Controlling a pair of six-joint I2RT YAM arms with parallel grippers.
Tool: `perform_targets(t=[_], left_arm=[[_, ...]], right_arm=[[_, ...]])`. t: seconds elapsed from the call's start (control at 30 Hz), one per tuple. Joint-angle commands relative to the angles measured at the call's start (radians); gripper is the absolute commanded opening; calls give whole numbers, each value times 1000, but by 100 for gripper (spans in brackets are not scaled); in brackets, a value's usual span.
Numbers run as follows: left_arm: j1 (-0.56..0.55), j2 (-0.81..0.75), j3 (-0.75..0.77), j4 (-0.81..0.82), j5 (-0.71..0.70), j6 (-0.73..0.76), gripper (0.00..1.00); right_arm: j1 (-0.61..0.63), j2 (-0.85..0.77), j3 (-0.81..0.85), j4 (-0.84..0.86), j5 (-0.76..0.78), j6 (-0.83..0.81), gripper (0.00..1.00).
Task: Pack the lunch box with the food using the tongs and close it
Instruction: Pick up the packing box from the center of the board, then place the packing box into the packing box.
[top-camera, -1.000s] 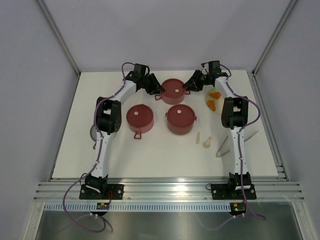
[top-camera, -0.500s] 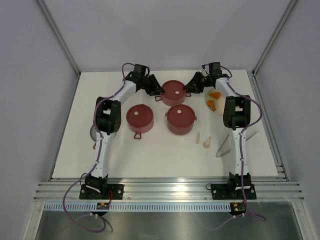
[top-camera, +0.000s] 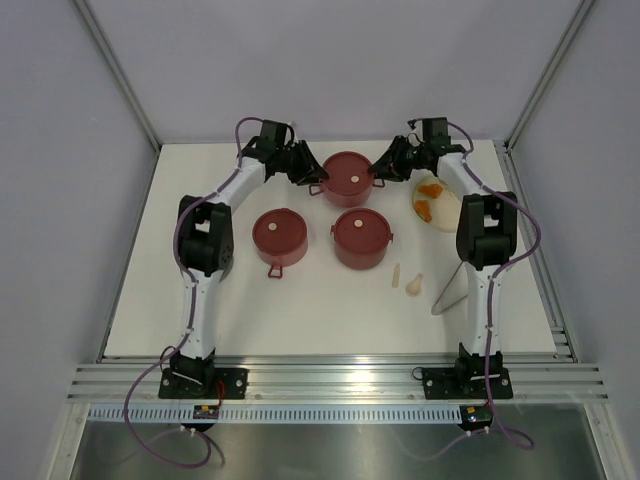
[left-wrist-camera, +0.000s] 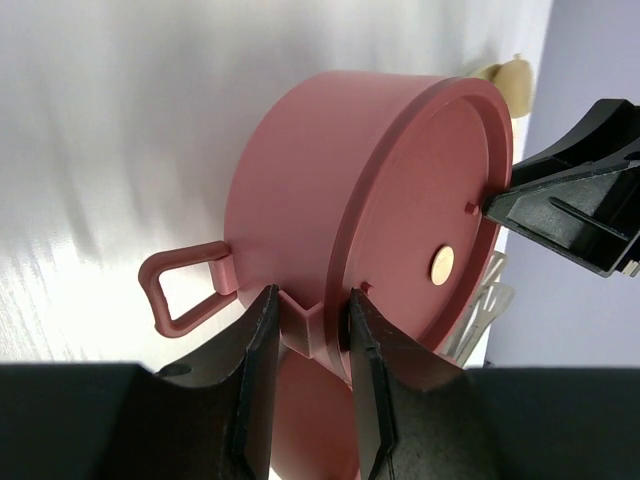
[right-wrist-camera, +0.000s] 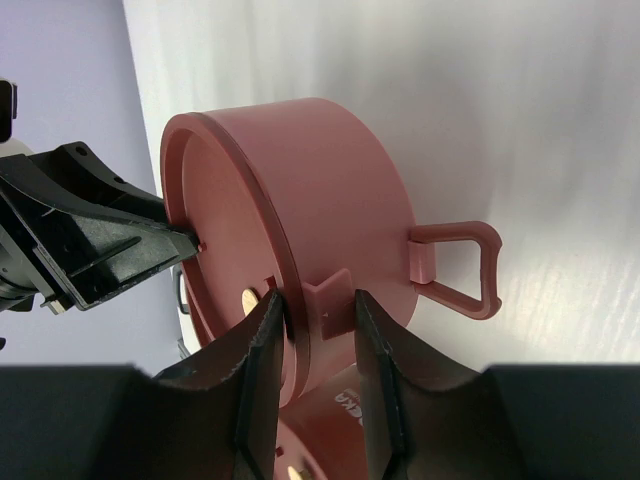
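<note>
Lab test cell — aluminium frame (top-camera: 340, 372), blank walls (top-camera: 60, 150).

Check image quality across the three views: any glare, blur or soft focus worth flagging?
Top external view: even lighting, sharp, soft shadows under the dark-red lidded round bowl. Left wrist view: streaky glare on the white table, near end effector fingers slightly soft. Right wrist view: the same streaked sheen on the table, bowl edges crisp, the end effector dark against a black lower band.

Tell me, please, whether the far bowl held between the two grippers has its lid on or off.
On. The far bowl shows a flat dark-red disc lid with a small centre stud, not a steel inside.
</note>
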Motion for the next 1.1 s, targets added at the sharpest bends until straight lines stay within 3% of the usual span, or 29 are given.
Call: perform_targets(t=[0.0, 0.5, 1.07], left_arm=[[-7, -106, 21, 49, 45, 16, 0], [-10, -172, 52, 32, 112, 22, 0], [-92, -473, -279, 64, 108, 44, 0]], right_arm=[[12, -130, 12, 88, -12, 23, 0], [22, -291, -43, 100, 7, 53, 0], [24, -713, -529, 100, 86, 47, 0]])
